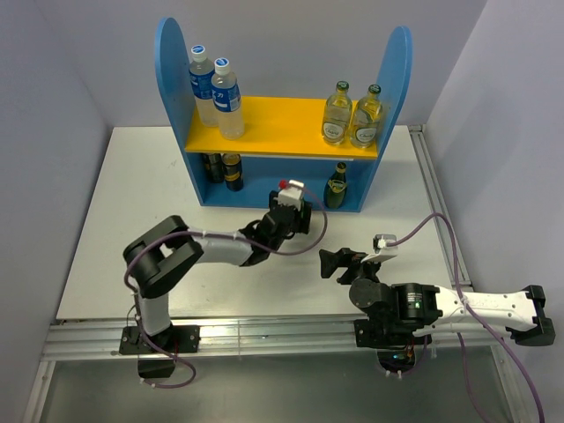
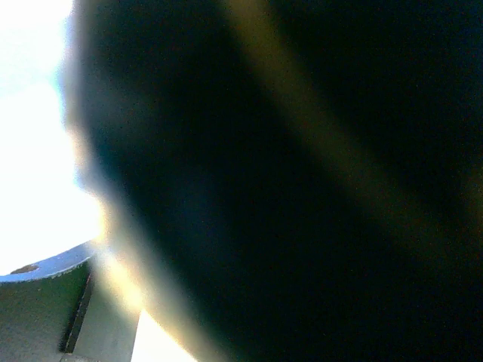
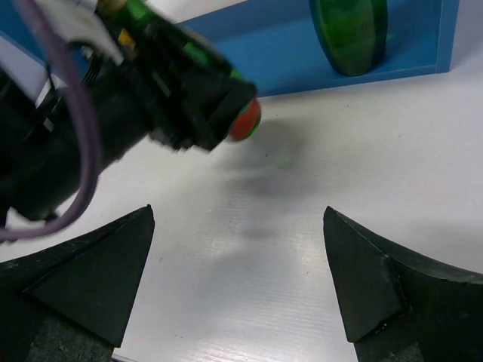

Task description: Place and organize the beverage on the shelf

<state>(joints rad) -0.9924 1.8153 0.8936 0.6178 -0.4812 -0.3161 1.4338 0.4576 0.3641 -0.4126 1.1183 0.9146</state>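
Two claws: right gripper (image 3: 238, 215) spread apart; beyond it, left gripper (image 1: 287, 201) clamped on a red-capped bottle (image 3: 244, 121). Just past stands the shelf (image 1: 172, 70), blue with yellow board: two water bottles (image 1: 227, 97), two glass bottles (image 1: 337, 113), two cans (image 1: 232, 170), one green bottle (image 1: 337, 185).

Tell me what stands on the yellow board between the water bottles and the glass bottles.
Nothing. The top external view shows the yellow board bare between the water bottles and the glass bottles.

This is a robotics lab test cell. A white table (image 1: 115, 229) is boxed in by plain partition walls (image 1: 44, 79). The left arm (image 1: 220, 249) and right arm (image 1: 476, 304) are bolted to an aluminium rail (image 1: 264, 333) and trail purple cables (image 1: 441, 238). They face a mock blue-and-yellow shelf (image 1: 170, 62).
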